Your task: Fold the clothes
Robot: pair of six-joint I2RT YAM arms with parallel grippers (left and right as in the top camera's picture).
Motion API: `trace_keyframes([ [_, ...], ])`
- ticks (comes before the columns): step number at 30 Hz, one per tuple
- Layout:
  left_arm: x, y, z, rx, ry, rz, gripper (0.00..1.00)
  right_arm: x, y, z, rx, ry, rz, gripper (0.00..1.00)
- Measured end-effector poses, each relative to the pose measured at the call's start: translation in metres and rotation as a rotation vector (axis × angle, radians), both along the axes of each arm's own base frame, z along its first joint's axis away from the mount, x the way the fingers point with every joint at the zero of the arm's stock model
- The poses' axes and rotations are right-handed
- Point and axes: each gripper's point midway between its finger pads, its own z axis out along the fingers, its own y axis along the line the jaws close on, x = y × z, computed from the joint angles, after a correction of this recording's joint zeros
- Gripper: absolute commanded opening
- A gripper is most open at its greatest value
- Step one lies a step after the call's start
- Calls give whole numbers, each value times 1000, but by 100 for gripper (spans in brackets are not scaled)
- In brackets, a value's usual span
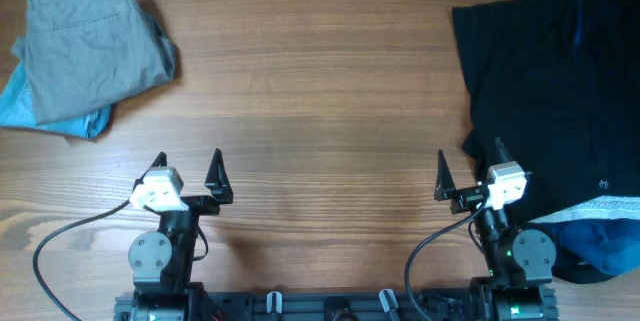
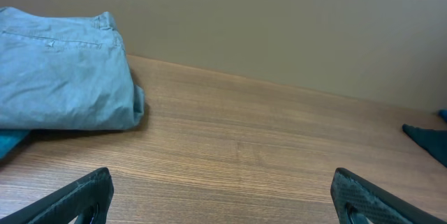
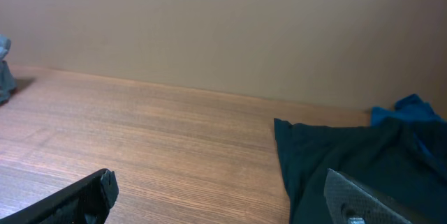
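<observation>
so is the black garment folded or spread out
Spread out. The black garment lies flat and wide on the right of the table, whitish waistband lining exposed, unlike the compact folded grey trousers.

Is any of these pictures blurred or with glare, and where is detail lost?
Overhead: even light, no glare, but the black garment is so dark its folds barely show. Left wrist: soft focus, its fingers blurred. Right wrist: equally soft, no glare.
</observation>
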Motion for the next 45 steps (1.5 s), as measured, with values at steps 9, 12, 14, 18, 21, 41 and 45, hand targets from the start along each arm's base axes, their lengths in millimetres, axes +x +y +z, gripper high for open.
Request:
trace_keyframes([
  [9,0,0,0,0,0,0,100,0,0,0,0,0,0,100],
  [12,0,0,0,0,0,0,100,0,0,0,0,0,0,100],
  [14,0,0,0,0,0,0,100,0,0,0,0,0,0,100],
  [18,0,0,0,0,0,0,100,0,0,0,0,0,0,100],
  [21,0,0,0,0,0,0,100,0,0,0,0,0,0,100],
  [41,0,0,0,0,0,0,100,0,0,0,0,0,0,100],
  [45,0,0,0,0,0,0,100,0,0,0,31,5,0,100],
])
